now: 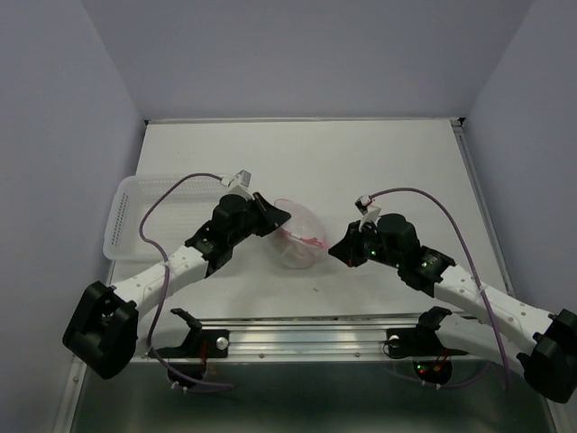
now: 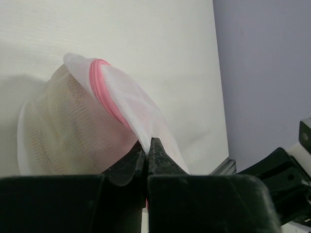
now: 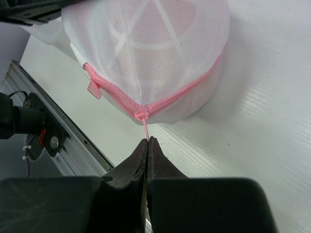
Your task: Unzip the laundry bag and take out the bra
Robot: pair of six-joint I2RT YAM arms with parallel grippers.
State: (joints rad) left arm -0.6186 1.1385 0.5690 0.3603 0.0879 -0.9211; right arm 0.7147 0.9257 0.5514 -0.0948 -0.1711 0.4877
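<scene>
Both jaws tight on laundry bag point(image 1: 299, 236)

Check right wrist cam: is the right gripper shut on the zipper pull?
Yes, the right gripper has its fingertips closed on the thin pink pull that hangs from the bag.

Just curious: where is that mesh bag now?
In the top view, the laundry bag sits centrally between the left end effector and the right end effector.
</scene>
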